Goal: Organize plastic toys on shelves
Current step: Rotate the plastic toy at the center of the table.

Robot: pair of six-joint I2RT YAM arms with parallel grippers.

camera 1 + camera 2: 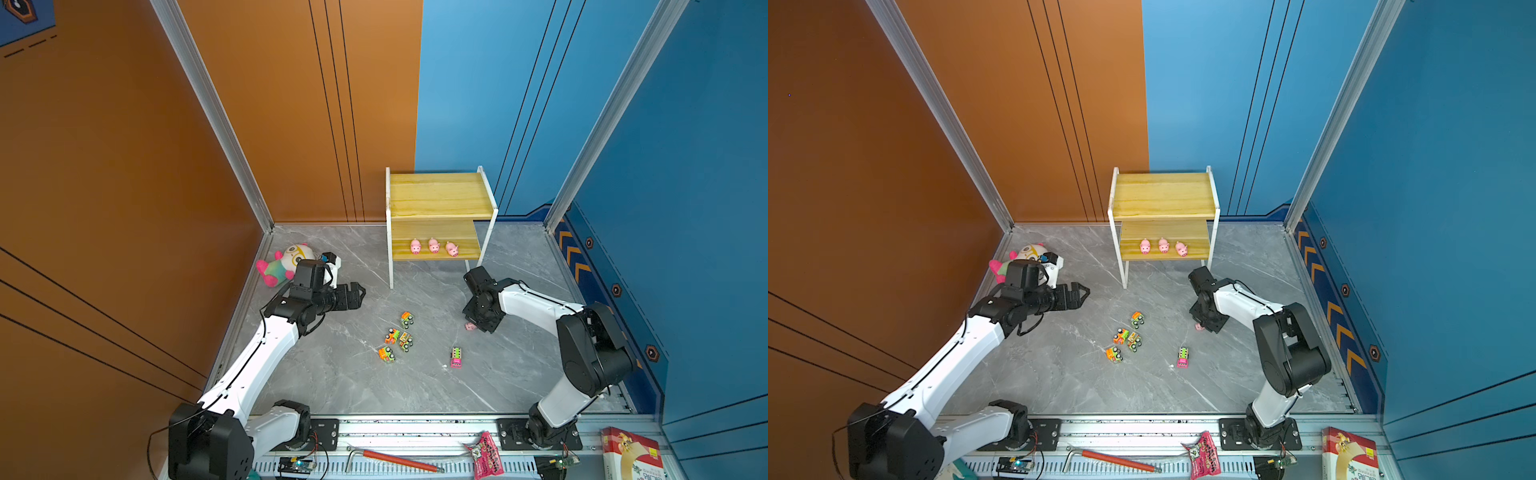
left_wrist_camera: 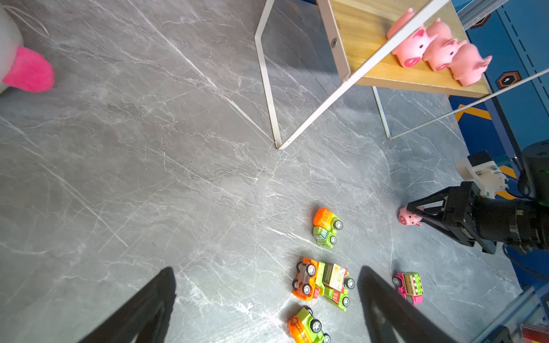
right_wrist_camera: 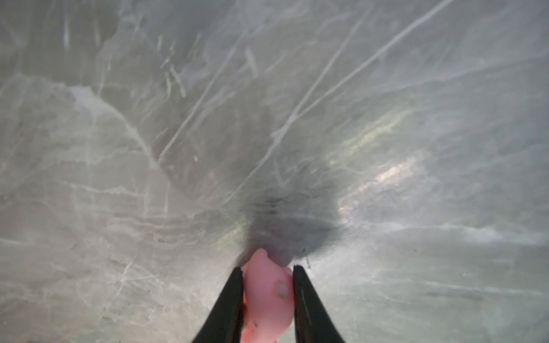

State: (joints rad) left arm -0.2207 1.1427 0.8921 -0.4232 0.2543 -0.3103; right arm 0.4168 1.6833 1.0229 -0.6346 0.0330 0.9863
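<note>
Already three pigs (image 1: 434, 246) occupy the lower shelf (image 1: 432, 231); right tool (image 3: 267, 269) pinches one pig (image 3: 264, 297), left tool (image 2: 266, 268) gapes.

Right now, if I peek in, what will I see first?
Three pink pigs stand in a row on the lower board of the shelf. In front of it, the right gripper pinches a fourth pig. Five bright little trucks sit scattered in the middle of the gray table.
</note>
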